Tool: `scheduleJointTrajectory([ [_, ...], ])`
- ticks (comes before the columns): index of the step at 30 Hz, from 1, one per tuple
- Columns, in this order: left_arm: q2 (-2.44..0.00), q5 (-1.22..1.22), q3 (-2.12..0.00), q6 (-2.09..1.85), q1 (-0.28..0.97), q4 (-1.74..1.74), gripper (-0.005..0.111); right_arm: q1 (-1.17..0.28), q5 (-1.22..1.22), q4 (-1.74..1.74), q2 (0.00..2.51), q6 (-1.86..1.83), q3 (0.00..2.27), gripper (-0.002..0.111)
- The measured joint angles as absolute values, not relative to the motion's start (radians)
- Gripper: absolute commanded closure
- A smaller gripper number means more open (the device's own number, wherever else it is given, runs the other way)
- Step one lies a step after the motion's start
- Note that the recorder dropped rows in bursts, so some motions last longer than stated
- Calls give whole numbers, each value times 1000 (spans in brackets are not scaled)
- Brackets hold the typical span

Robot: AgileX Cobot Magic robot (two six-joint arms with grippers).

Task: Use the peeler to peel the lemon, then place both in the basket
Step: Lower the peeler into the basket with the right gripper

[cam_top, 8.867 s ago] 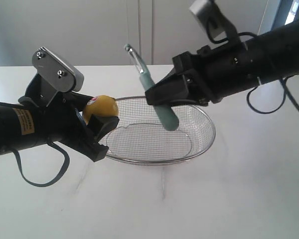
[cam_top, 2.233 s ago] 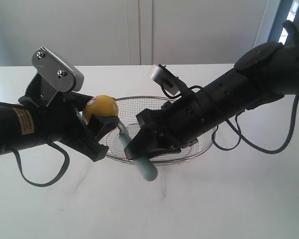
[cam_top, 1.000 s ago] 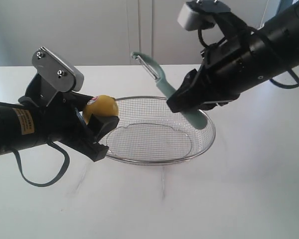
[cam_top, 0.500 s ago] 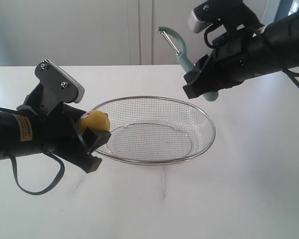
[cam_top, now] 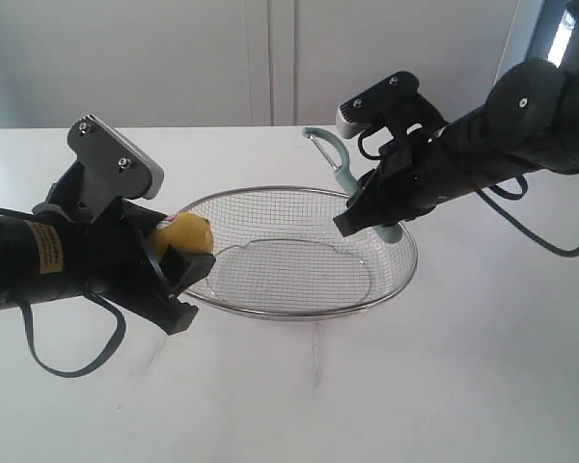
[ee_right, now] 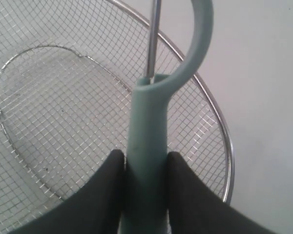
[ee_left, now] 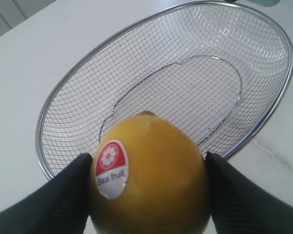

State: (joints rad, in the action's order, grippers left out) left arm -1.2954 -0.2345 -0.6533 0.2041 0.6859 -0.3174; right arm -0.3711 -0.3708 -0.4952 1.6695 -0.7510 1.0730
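Observation:
The yellow lemon (cam_top: 185, 232) (ee_left: 149, 173), with a red and white sticker, sits between the black fingers of my left gripper (cam_top: 179, 253) (ee_left: 149, 183), which is shut on it just outside the left rim of the basket (cam_top: 405, 253) (ee_left: 46, 105). My right gripper (cam_top: 367, 207) (ee_right: 145, 165) is shut on the teal handle of the peeler (cam_top: 340, 169) (ee_right: 147, 146). The peeler's looped blade head points up and away, over the basket's (ee_right: 228, 146) far right rim.
The wire mesh basket holds nothing and stands mid-table on the white tabletop (cam_top: 386, 386). A pale wall with cabinet doors (cam_top: 270, 58) rises behind. Black cables hang from both arms.
My right gripper has come down with the peeler, from above the table to over the basket's right rim. The left gripper holds the lemon in the same spot.

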Motion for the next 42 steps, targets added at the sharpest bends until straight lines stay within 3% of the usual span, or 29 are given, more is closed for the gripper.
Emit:
scheduleJointTrajectory([
  [42, -1295, -234, -653, 204, 686, -319, 107, -371, -300, -497, 1864, -751, 1073, 108],
])
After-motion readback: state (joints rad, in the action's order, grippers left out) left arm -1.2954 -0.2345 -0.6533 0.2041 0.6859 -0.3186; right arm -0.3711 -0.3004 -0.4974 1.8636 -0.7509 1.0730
